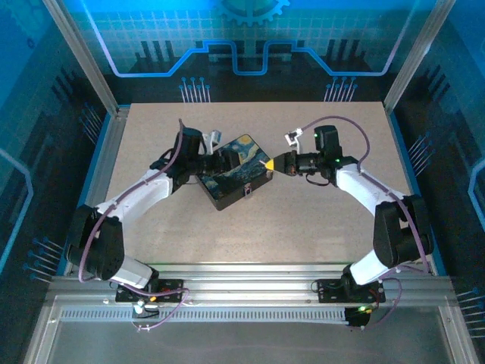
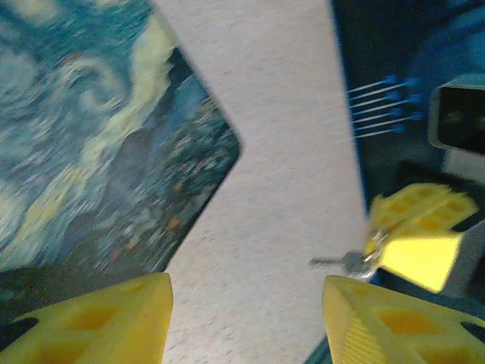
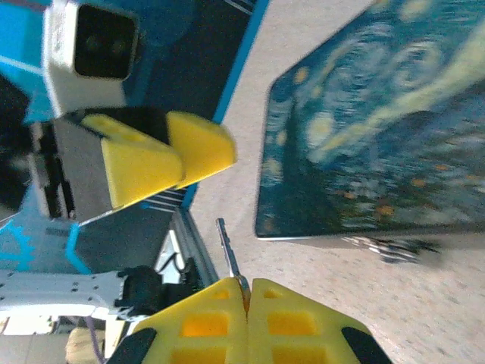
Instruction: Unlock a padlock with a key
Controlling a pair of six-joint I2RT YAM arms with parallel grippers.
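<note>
Beige worktop (image 1: 303, 227); beside the box (image 1: 231, 174), my right end effector (image 3: 246, 284) pinches the key (image 3: 226, 246); left end effector (image 2: 248, 303) spread. Gripped so shallowly, the key could twist loose.

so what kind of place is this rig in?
Likely a purpose-built robot cell, in a lab or demo booth: aluminium frame, blue-lit graphic panels around the table, left arm and right arm bolted at its near edge.

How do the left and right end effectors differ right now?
The left end effector is open and empty; the right end effector is shut on the key. Left sits over the middle of the box, right at its right corner. Both are yellow at the tip.
</note>
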